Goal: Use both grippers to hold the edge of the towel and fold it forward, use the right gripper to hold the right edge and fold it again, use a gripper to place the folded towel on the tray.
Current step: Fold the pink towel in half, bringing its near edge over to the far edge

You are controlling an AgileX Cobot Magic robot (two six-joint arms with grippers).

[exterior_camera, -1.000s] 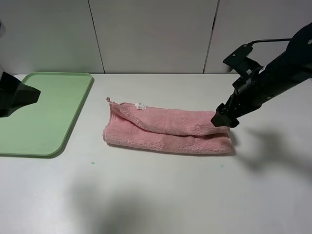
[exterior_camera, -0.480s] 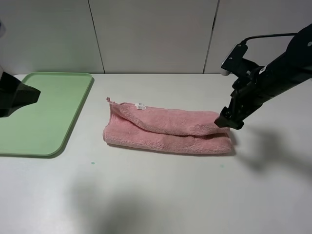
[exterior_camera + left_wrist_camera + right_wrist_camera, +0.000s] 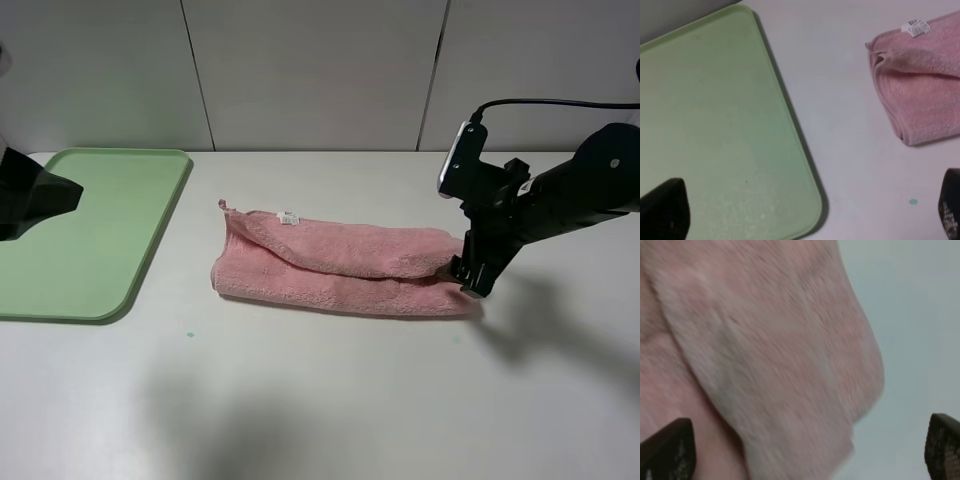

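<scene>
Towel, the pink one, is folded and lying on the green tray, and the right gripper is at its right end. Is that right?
Not quite. The towel is folded and the right gripper is at its right end, but it lies on the table beside the tray, not on it. The exterior high view shows this.

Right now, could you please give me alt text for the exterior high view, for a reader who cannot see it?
A pink towel, folded into a long strip, lies on a white table, with the open right hand at its right end. A light-green tray lies to its left, apart from it.
</scene>
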